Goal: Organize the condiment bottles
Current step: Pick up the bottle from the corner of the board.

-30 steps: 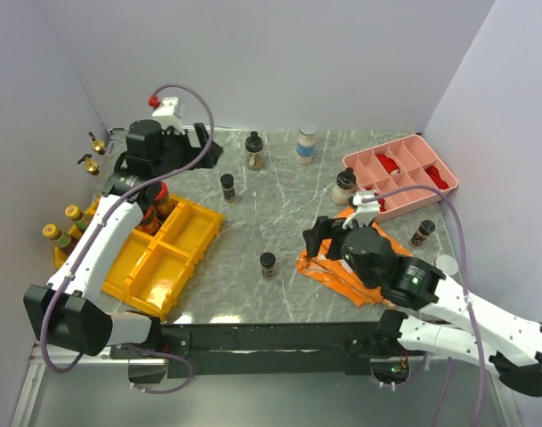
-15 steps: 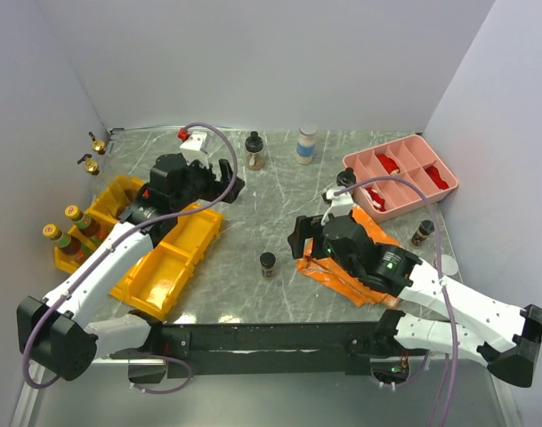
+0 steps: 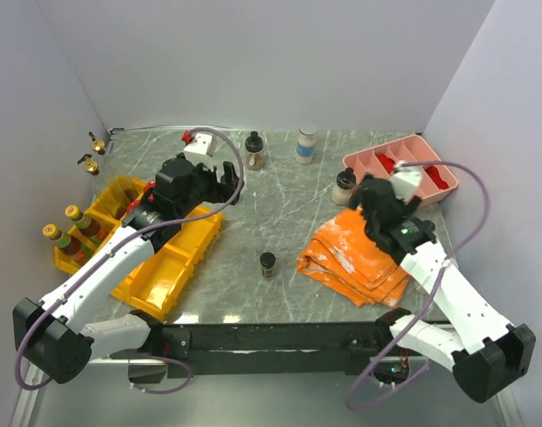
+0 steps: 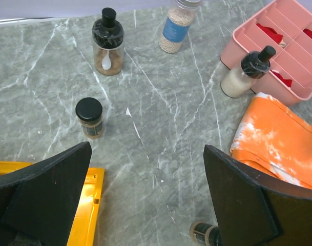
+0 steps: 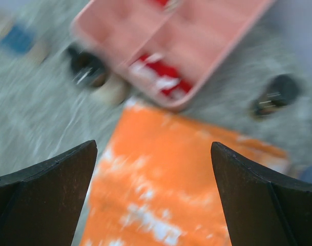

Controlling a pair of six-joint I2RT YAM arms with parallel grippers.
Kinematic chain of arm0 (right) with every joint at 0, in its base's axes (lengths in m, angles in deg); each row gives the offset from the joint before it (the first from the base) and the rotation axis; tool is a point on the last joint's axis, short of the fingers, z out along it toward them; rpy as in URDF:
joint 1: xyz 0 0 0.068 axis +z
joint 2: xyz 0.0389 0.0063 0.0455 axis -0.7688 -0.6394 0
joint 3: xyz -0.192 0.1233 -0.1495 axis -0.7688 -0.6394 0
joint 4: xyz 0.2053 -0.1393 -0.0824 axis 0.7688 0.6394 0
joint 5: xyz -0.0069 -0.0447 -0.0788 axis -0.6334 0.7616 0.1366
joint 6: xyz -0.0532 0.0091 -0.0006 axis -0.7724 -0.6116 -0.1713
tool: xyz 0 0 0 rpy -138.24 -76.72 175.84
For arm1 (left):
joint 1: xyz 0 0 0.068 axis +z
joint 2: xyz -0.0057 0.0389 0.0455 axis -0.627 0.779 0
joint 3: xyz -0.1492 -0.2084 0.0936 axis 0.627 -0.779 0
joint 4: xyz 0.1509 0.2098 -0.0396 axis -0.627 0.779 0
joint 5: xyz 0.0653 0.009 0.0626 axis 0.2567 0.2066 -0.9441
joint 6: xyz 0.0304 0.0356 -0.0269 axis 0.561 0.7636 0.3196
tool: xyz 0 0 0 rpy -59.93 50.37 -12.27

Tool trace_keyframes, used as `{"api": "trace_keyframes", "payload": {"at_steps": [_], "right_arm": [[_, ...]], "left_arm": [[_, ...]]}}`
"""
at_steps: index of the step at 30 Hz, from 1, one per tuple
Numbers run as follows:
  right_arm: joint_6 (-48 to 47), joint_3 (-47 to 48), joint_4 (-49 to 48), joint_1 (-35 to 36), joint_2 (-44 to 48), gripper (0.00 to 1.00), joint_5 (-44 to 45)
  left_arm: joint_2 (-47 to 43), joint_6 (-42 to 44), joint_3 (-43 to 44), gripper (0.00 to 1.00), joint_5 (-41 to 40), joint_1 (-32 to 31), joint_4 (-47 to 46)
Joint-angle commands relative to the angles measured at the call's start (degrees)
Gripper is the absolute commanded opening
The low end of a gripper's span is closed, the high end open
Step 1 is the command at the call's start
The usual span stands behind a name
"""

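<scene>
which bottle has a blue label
The tall jar at the back, just right of the black-topped jar. It alone wears a blue label, with pale granules inside.

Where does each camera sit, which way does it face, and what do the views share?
Top external: above and behind the arms, looking down on the table; left arm and right arm show.
Left wrist: on the left arm, facing across the table toward the pink tray; left gripper, open, frames it.
Right wrist: blurred, facing down at the orange cloth; right gripper, open.
Shared: all three show pink tray and orange cloth.
</scene>
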Motion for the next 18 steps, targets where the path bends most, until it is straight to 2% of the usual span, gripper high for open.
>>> {"api": "trace_keyframes", "payload": {"at_steps": [1,7,12,18], "right_arm": [[3.85,5.20,7.56,-8.13,0.70,1.00,13.02],[12.98,4.26,15.22,-19.38,3.76,1.00,20.87],[18.97,0.12,17.35,-27.29,7.46,1.00,17.19],[26.78,-1.73,22.78,-29.77,9.04,1.00,17.44]], "left_arm": [[-0.81,1.88,1.89,0.96,-2.49,-2.10,-0.11],[-0.89,2.14,2.06,0.96,-2.48,-5.61,0.06],[0.42,2.41,2.06,0.96,-3.37,-7.29,0.41],[2.88,2.76,2.85,0.96,-4.95,-7.64,1.29]]}}
